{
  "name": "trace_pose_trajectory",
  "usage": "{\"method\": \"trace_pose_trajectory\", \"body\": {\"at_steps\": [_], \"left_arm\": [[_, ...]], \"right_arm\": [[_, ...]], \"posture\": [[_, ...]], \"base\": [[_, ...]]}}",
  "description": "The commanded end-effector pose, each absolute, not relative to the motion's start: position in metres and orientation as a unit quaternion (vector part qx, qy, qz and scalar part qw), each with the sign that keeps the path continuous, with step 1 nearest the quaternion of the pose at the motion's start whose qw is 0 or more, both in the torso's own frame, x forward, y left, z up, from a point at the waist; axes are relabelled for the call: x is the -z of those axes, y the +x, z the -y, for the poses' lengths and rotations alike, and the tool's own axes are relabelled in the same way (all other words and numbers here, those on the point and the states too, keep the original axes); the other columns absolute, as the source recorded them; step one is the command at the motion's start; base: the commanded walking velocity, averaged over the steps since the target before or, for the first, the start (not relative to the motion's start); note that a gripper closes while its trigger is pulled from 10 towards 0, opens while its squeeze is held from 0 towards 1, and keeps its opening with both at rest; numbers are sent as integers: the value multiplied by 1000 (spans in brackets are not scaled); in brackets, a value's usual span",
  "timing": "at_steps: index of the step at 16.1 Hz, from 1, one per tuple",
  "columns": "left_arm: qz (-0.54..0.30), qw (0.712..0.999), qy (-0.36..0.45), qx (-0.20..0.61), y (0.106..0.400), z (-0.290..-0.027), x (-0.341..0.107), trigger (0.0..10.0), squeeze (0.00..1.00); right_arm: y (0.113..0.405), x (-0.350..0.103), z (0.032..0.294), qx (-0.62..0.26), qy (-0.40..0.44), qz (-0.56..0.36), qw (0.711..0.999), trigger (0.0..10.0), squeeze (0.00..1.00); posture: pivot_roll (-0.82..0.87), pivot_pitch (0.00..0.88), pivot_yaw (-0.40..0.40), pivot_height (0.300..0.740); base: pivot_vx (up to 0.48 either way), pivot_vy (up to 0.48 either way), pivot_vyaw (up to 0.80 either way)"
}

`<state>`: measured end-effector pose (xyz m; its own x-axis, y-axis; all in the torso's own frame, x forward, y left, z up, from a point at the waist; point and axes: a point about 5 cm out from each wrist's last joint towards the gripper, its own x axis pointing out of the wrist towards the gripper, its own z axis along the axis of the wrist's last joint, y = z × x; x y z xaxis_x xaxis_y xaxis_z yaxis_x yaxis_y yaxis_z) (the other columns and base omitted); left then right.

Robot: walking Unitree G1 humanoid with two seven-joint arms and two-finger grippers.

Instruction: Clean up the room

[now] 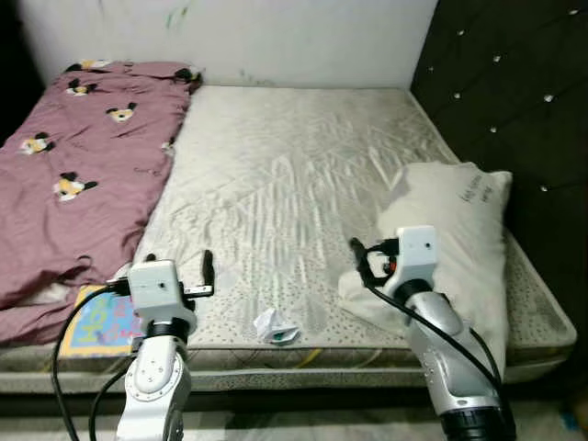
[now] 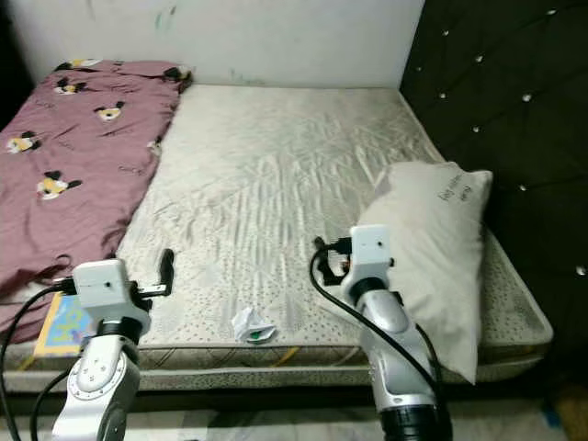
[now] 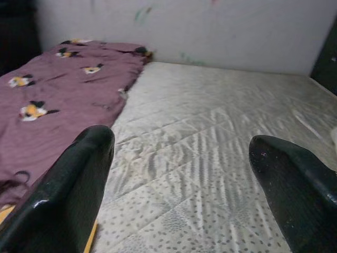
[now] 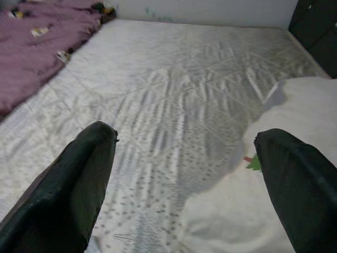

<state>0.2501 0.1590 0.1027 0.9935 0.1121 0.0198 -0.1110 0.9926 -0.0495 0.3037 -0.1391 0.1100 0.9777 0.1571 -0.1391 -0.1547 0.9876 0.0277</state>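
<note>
Both grippers wide apart and holding nothing over the bed's near edge.
Eye views: left gripper [image 1: 208, 267] at 7 o'clock, right gripper [image 1: 358, 259] at 5 beside the pillow [image 1: 450, 239]; crumpled paper [image 1: 275, 326] between them on the mattress [image 1: 285, 175].
Wrist views: the fingers [image 3: 73, 184] spread, touching nothing.

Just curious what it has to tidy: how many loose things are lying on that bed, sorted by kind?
Pillow: 1
Maroon blanket with cartoon print: 1
Crumpled paper near the front edge: 1
Colourful book, beside the blanket: 1
Total: 4
</note>
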Motion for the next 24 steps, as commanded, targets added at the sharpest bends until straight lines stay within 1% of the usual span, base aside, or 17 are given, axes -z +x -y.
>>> {"method": "trace_pose_trajectory", "body": {"at_steps": [1, 3, 5, 16, 18, 21, 24], "left_arm": [[11, 999, -21, -48, 251, -157, -103, 10000, 0], [13, 999, -25, -45, 253, -154, -105, 10000, 0], [11, 998, -31, -47, 253, -153, -104, 10000, 0], [11, 999, -31, -37, 259, -151, -106, 10000, 0], [20, 999, -27, -26, 259, -150, -108, 10000, 0], [30, 999, -44, 10, 258, -143, -112, 10000, 0], [28, 998, -48, 16, 257, -143, -112, 10000, 0]], "right_arm": [[304, -112, 142, -76, 5, -68, 995, 10000, 0], [304, -116, 143, -79, 15, -54, 995, 10000, 0], [303, -116, 143, -80, 15, -52, 995, 10000, 0], [306, -112, 141, -78, 12, -60, 995, 10000, 0], [306, -111, 140, -80, 13, -60, 995, 10000, 0], [305, -109, 139, -81, 14, -66, 994, 10000, 0], [306, -109, 138, -86, 9, -64, 994, 10000, 0]], "posture": [[61, 43, -32, 740], [56, 49, -33, 740], [53, 53, -30, 740], [53, 53, -26, 740], [53, 52, -26, 740], [53, 49, -26, 740], [53, 49, -26, 740]], "base": [[0, 0, -800], [0, 0, -216], [0, 276, 0], [0, 475, 0], [0, 0, 0], [0, 0, 0], [354, 0, 0]]}}
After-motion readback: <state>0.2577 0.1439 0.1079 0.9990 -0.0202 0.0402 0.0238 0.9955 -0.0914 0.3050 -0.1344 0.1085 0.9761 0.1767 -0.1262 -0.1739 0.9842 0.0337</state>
